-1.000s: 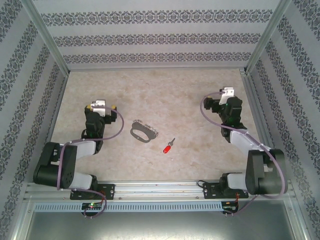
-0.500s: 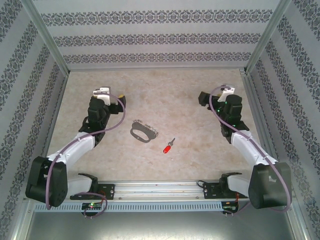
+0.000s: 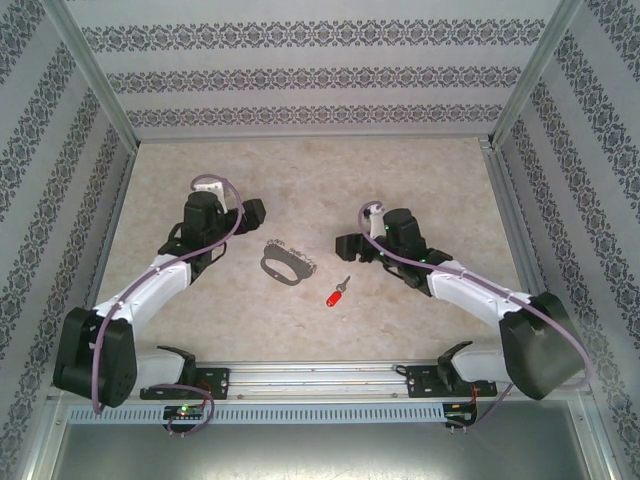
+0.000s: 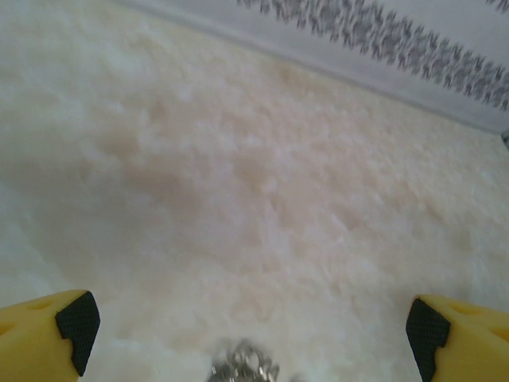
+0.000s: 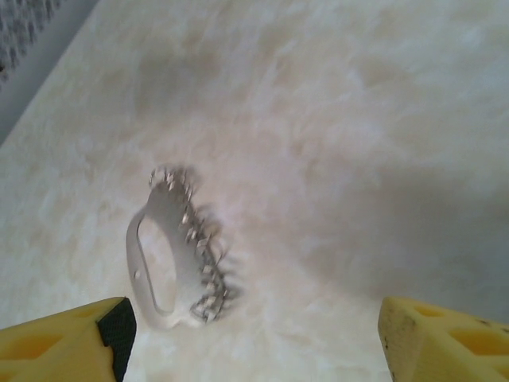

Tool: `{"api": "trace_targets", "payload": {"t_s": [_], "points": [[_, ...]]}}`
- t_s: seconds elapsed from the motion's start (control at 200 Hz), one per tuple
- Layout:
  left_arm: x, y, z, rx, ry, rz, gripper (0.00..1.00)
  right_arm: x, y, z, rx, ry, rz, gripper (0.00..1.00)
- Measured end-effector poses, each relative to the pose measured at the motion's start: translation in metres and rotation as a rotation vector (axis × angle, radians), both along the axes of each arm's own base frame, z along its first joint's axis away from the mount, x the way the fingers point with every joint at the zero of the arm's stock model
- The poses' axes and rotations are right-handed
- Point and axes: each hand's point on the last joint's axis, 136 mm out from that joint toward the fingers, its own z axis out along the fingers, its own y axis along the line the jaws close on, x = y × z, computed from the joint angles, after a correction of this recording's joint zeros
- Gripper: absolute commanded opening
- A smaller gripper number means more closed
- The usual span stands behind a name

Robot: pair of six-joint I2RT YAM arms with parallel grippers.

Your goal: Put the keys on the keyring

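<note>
Right pincer (image 3: 344,246) open, empty | key (image 3: 336,293) just off at its 6 o'clock, shaft lying 1-to-7, red head at 7 | keyring (image 3: 287,263) around 9 | left pincer (image 3: 253,214) open too, farther away

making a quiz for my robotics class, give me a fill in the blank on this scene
The key has a ___ head.
In the top view, the keyring lies to the key's ___.
The left claw and right claw both stand ___.
Missing words: red; left; open
</note>
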Motion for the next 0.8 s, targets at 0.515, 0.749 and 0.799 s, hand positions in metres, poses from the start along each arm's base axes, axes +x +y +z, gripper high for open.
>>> {"api": "trace_targets", "payload": {"t_s": [0.515,0.749,0.799], "points": [[-0.058,-0.086,-0.074,-0.048,0.28,-0.146,1.0,-0.045,0.059,-0.046,-0.055,0.1,0.154,0.79],[-0.081,-0.073,-0.097,-0.031,0.314,-0.09,1.0,-0.048,0.066,-0.057,-0.018,0.127,0.173,0.76],[-0.082,-0.072,-0.1,-0.032,0.317,-0.08,1.0,-0.05,0.066,-0.058,-0.013,0.13,0.18,0.76]]}}
